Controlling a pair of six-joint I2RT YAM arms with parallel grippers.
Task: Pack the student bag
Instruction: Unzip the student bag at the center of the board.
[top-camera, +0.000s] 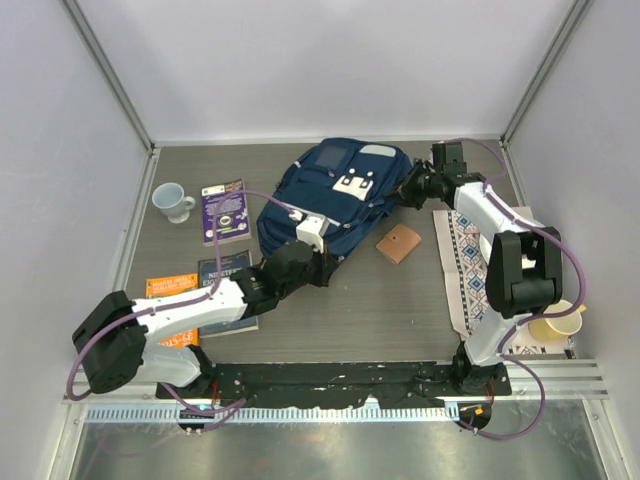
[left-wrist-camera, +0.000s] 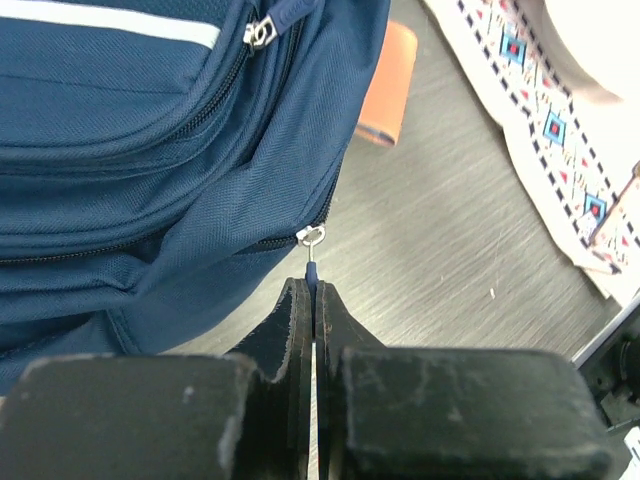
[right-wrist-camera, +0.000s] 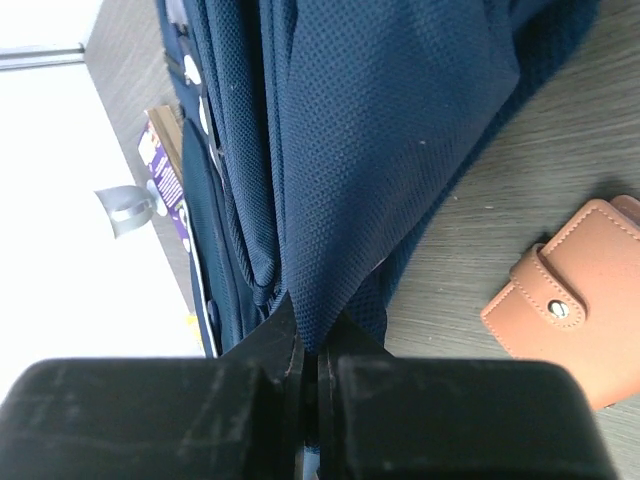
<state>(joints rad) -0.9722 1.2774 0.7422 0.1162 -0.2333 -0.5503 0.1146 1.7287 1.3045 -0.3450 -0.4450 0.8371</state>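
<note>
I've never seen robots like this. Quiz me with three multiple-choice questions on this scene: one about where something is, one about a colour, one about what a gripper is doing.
1. The brown wallet lies:
A) on the table, between the student bag and the patterned cloth
B) on top of the bag
C) on the cloth

2. The student bag is:
A) red
B) green
C) navy blue

3. The left gripper is:
A) wide open
B) shut on the bag's zipper pull
C) shut on the wallet

Answers:
1 A: the top view shows it on bare table between the two.
2 C: every view shows navy fabric.
3 B: the left wrist view shows the pull pinched between closed fingers.
</note>
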